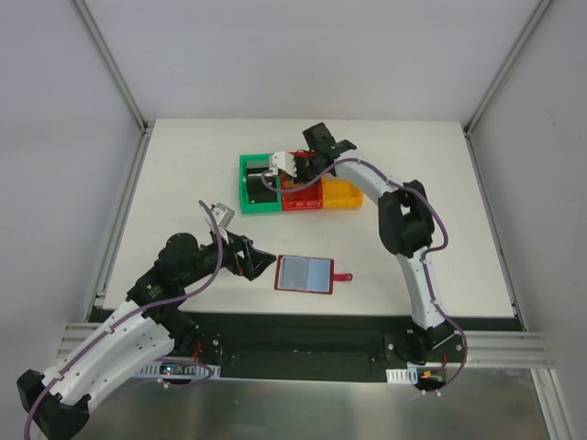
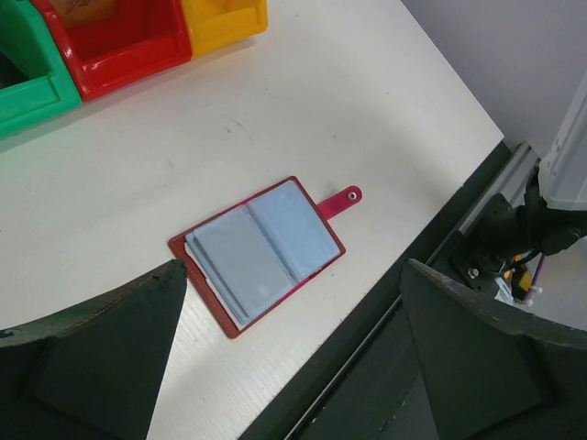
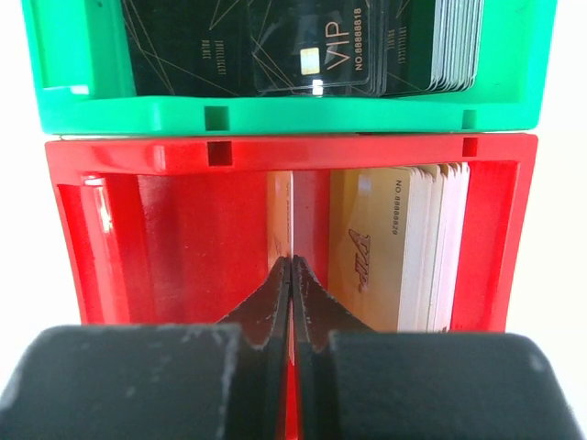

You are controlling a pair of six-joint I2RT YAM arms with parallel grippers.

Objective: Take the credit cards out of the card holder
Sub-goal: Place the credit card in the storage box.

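Right gripper is pressed together, pinching a thin card edge-on. It sits over the red bin, with the card hanging down inside it. A stack of gold cards stands upright toward the far end of the same bin, apart from the held card. Green bin touches the red one on its left side and holds a stack of black cards; the front one reads VIP. Yellow bin is on the other side of the red bin in the top view.

Left gripper is spread wide, gripping nothing, above the table and just left of the wallet.

Wallet lies flat and open near the front edge of the table, well apart from the bins. Grey-blue sleeves face up and the red tab strap sticks out to the right. Can't tell whether any cards are inside the sleeves.
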